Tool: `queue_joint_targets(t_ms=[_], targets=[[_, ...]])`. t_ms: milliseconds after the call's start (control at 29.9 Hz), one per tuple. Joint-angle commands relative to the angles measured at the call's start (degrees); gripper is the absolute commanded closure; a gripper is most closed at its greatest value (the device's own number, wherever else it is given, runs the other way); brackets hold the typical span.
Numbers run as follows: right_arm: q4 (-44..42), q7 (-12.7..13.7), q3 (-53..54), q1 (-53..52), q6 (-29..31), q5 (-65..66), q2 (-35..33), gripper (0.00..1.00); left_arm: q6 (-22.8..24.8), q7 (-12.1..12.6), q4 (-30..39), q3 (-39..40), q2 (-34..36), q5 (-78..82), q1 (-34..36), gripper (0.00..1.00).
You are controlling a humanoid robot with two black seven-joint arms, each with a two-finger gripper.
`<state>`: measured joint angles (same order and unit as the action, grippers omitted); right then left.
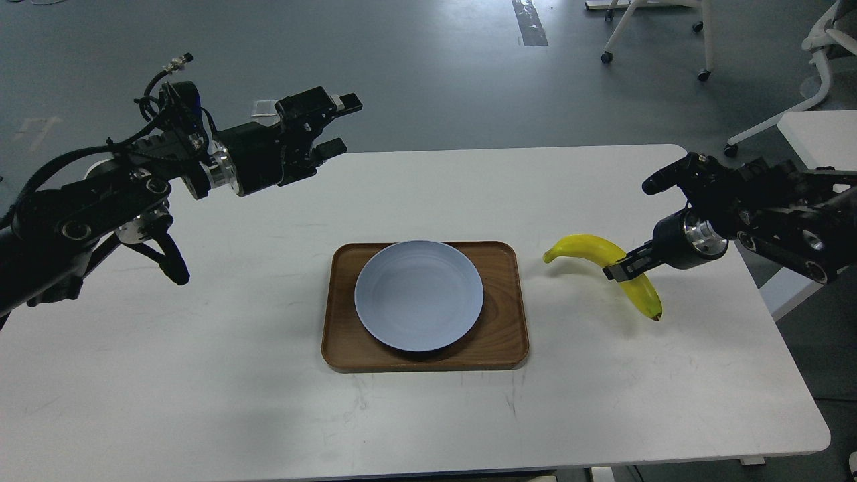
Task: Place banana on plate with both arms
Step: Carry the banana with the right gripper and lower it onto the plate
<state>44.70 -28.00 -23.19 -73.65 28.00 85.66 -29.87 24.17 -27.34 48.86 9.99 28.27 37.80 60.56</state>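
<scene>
The yellow banana (598, 254) hangs in my right gripper (621, 269), lifted above the white table to the right of the tray. The gripper is shut on the banana's middle; its greenish stem points left and its dark end points down-right. The pale blue-grey plate (418, 294) lies on a brown wooden tray (502, 321) at the table's centre. My left gripper (337, 124) is open and empty, held high above the table's far left, well away from the plate.
The white table (201, 388) spans the view, with its right edge (813, 402) close behind my right arm. Office chairs (669, 27) and a second white table (820, 140) stand on the grey floor beyond.
</scene>
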Motion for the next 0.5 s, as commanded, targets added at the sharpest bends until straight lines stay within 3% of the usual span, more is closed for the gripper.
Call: queue_joint_targets(t_ms=[0,468], targets=[[1.9,0.0,0.1,-4.4,0.0,-0.7,1.7,0.85,0.0,0.0,0.0,0.0,-0.1,-0.1,0.0,0.01],[-3.3,0.0,-0.6,-5.5,0.0,-10.8,19.9,0.84,0.0,0.0,2.0,0.5,1.1,-0.1,0.1,0.01]])
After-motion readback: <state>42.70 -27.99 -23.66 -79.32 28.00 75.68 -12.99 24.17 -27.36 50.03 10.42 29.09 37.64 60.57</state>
